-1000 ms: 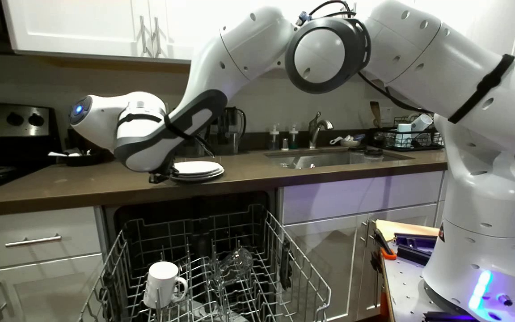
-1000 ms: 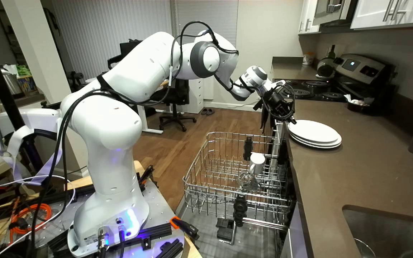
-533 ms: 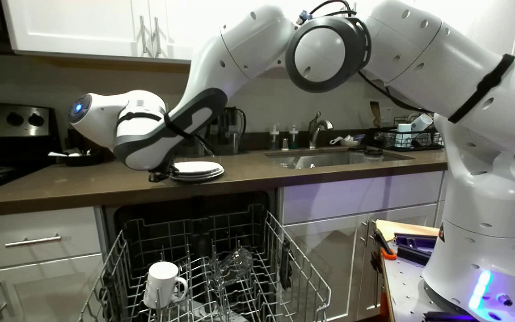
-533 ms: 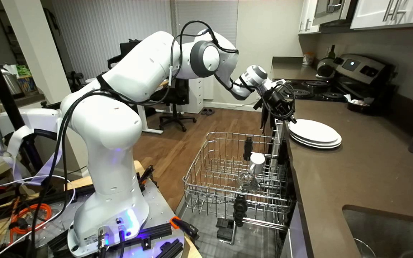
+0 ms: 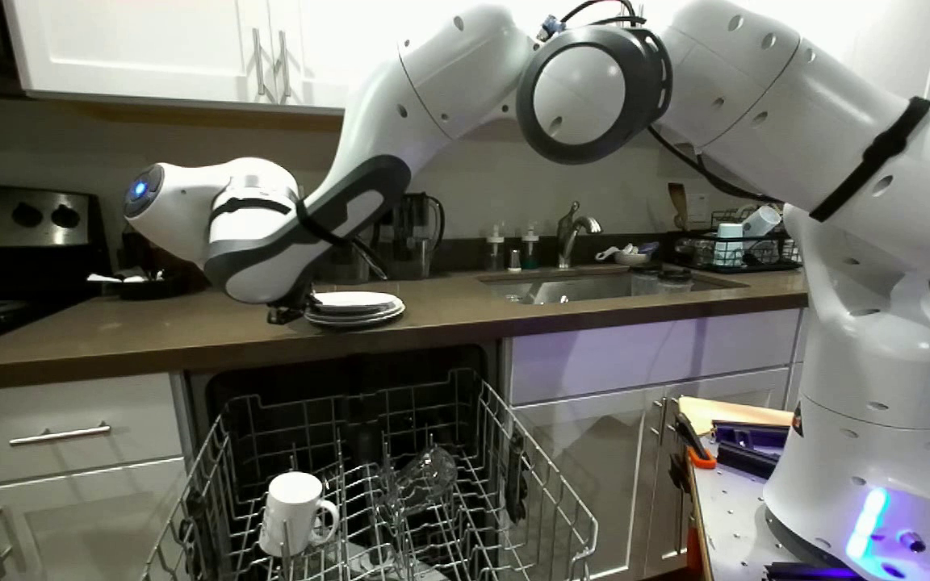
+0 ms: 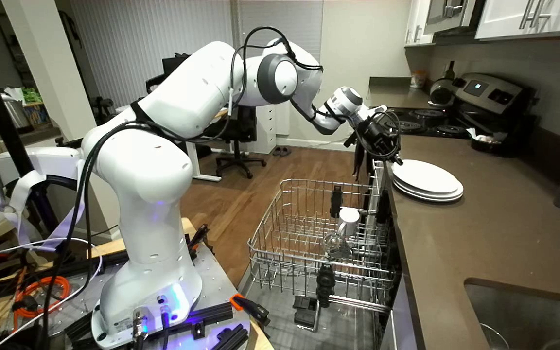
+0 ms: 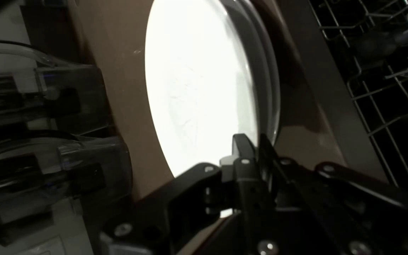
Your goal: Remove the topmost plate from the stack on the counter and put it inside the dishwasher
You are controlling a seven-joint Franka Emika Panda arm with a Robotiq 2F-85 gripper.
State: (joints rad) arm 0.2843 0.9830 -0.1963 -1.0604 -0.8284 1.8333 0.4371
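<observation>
A white round plate, the topmost plate (image 7: 197, 81), lies over the other plates of the stack (image 6: 428, 197) on the brown counter (image 6: 498, 223). My gripper (image 7: 257, 143) is shut on its rim, one finger over the upper face and one beneath. In both exterior views the gripper (image 5: 294, 309) reaches the pile at its stove-side edge. The gripped side sits slightly raised, so the top plate tilts a little off those below. Under the counter the dishwasher (image 5: 352, 375) stands with its wire rack (image 6: 289, 253) pulled out. The lower fingertip is partly hidden by shadow.
In the rack are a white mug (image 5: 291, 516) and a clear glass (image 5: 429, 476). Behind the plates stand clear pitchers (image 7: 80, 99). A sink (image 6: 518, 306) lies along the counter, and the stove (image 5: 29, 242) is at its far end.
The gripper has risen slightly over the last second. The gripped edge of the top plate has come up with it, while the lower plates have stayed in place.
</observation>
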